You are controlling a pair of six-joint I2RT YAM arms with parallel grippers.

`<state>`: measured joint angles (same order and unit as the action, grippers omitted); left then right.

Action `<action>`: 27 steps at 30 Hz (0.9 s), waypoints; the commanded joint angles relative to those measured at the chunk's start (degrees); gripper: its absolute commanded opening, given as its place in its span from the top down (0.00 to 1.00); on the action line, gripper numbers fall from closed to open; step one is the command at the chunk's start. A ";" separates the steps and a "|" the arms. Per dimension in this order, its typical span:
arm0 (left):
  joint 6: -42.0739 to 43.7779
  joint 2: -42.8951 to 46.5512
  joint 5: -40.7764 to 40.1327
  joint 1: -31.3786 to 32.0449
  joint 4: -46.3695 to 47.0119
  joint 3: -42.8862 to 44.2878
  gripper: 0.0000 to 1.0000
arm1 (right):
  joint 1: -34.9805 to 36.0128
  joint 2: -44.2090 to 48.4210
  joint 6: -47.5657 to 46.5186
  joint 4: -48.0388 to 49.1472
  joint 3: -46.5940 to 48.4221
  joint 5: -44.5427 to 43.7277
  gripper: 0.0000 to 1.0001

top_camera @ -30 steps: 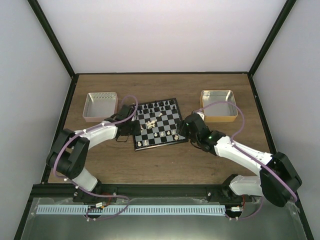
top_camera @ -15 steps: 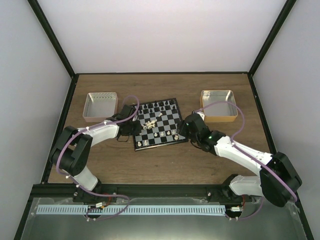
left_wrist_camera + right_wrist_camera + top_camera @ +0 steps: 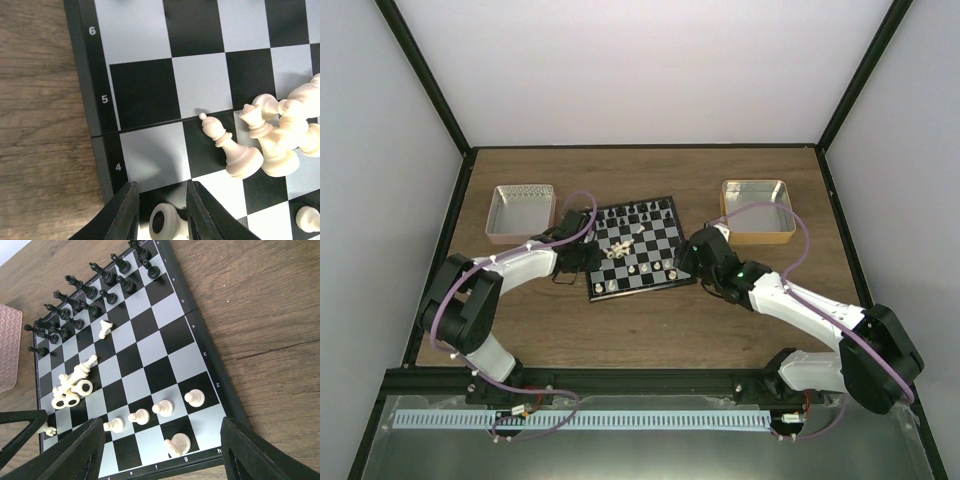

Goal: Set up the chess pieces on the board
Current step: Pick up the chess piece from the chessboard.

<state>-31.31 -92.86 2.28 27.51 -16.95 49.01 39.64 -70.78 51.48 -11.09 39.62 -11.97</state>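
The board (image 3: 660, 232) lies slightly askew mid-table. Black pieces (image 3: 90, 290) stand in its far rows. Several cream-white pieces (image 3: 70, 390) lie in a heap near its left side, and they also show in the left wrist view (image 3: 270, 140). A few white pawns (image 3: 165, 407) and a knight (image 3: 177, 444) stand in the near rows. My left gripper (image 3: 162, 195) is open low over the board's left edge, with a fallen white piece (image 3: 165, 221) between its fingers, gaps on both sides. My right gripper (image 3: 162, 430) is wide open and empty above the board's near right corner.
A silver square tray (image 3: 523, 212) stands left of the board and a gold one (image 3: 757, 210) to its right. One white piece (image 3: 104, 329) stands just in front of the black rows. Bare wood table surrounds the board.
The left arm has shifted slightly at the board's left edge. The right arm and the pieces look unchanged.
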 commanded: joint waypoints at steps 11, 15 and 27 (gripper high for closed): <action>-1.95 0.89 5.70 -0.26 -2.45 -0.55 0.69 | -0.36 0.51 -0.05 0.13 1.52 -0.68 0.35; -3.27 0.08 6.06 -0.29 -1.51 -0.80 0.69 | -0.35 0.52 0.00 0.37 1.53 -0.48 0.35; -2.89 -1.44 4.08 -0.12 -1.86 -0.77 0.83 | -0.33 0.51 -0.38 0.57 1.64 -0.62 0.35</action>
<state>-34.50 -92.75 6.87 27.51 -17.98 48.95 39.55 -70.78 51.46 -11.09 39.62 -11.94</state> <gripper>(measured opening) 0.194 0.649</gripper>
